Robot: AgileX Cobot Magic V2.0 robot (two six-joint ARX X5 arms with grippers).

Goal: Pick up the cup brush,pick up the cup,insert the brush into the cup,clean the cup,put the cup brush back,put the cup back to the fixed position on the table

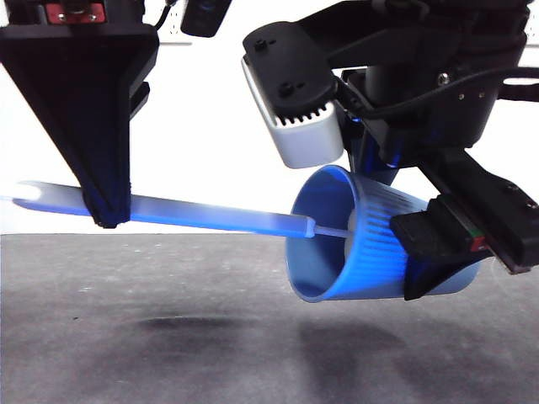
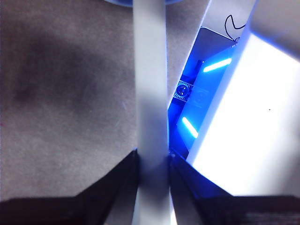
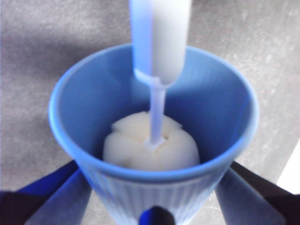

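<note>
**Brush head seated inside the lifted cup**

We hold the cup (image 1: 362, 240) tipped sideways above the table (image 1: 168, 353), our right gripper (image 1: 438, 252) clenched on its ribbed wall. Our left gripper (image 1: 105, 215) grasps the cup brush (image 1: 210, 215) by its handle, sponge head deep in the cup.

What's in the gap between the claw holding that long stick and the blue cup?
Only the cup brush handle spans it, from the left gripper into the cup, above the table. The front view shows this.
</note>
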